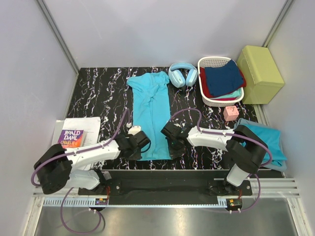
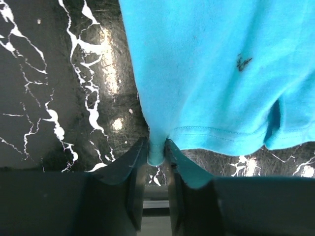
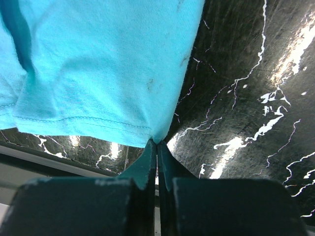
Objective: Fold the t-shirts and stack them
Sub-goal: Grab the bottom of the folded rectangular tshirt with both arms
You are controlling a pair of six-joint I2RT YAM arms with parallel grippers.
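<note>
One turquoise t-shirt (image 1: 150,113) lies lengthwise down the middle of the black marbled table, neck at the far end and hem toward the arms. My left gripper (image 1: 139,142) sits at the hem's left corner. In the left wrist view that gripper (image 2: 156,148) has its jaws still part open around a bunched bit of the t-shirt (image 2: 221,73) hem. My right gripper (image 1: 172,141) is at the hem's right corner. In the right wrist view it (image 3: 157,143) is shut, pinching the corner tip of the t-shirt (image 3: 98,64). A second turquoise t-shirt (image 1: 268,140) lies crumpled at the right edge.
At the back stand pale blue headphones (image 1: 183,73), a white basket (image 1: 209,98) of dark blue and red clothes, and a yellow-green box (image 1: 259,73). A pink cube (image 1: 231,113) sits near the right arm. A book (image 1: 71,137) on papers lies at the left.
</note>
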